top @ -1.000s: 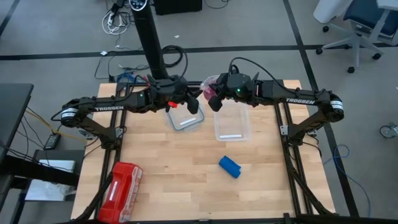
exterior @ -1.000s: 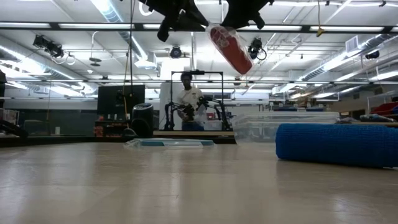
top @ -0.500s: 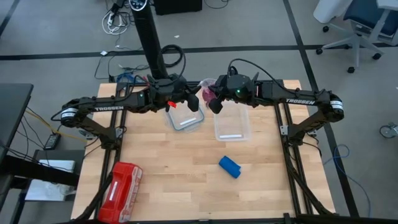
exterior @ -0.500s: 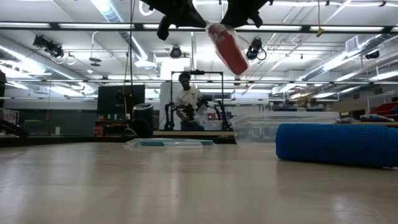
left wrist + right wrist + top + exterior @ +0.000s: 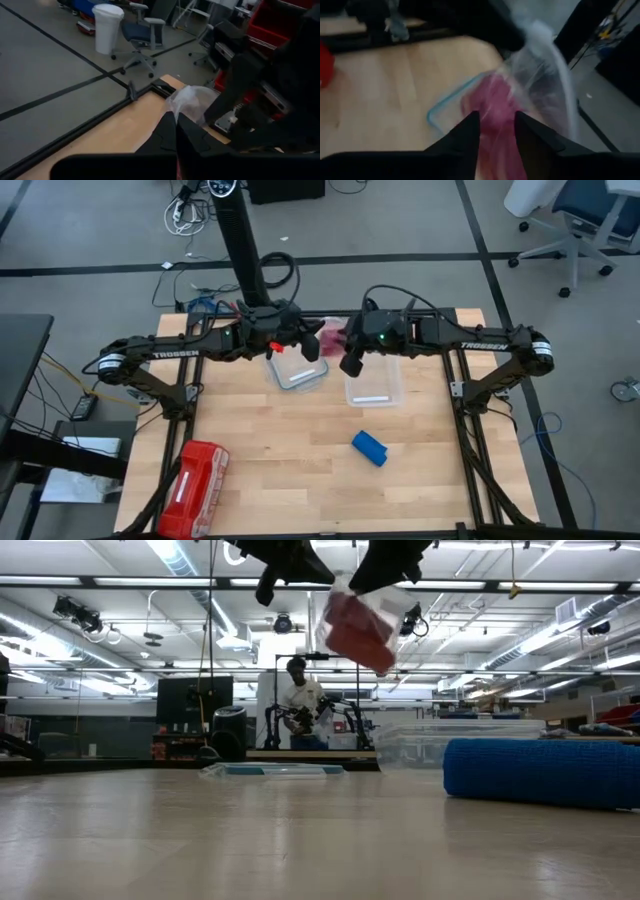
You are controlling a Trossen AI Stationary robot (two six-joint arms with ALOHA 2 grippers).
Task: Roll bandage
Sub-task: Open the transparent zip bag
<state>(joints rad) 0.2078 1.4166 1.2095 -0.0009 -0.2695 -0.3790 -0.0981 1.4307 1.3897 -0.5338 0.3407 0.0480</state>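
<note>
High view: a clear tub (image 5: pixel 375 381) holds a small white item; the bandage (image 5: pixel 369 448) lies rolled on the counter (image 5: pixel 280 470) nearby. Left hand (image 5: pixel 312 348) pinches a clear bag (image 5: pixel 357 622) of blurred pink-red contents. Right hand (image 5: pixel 351 363) is spread.

The bandage (image 5: pixel 368 448) lies on the table (image 5: pixel 280 470), nearer the front edge than the two containers. The lidded container (image 5: pixel 297 370) sits left of the open container (image 5: pixel 374 383). The first-aid box (image 5: pixel 190 485) lies at the front left corner.
</note>
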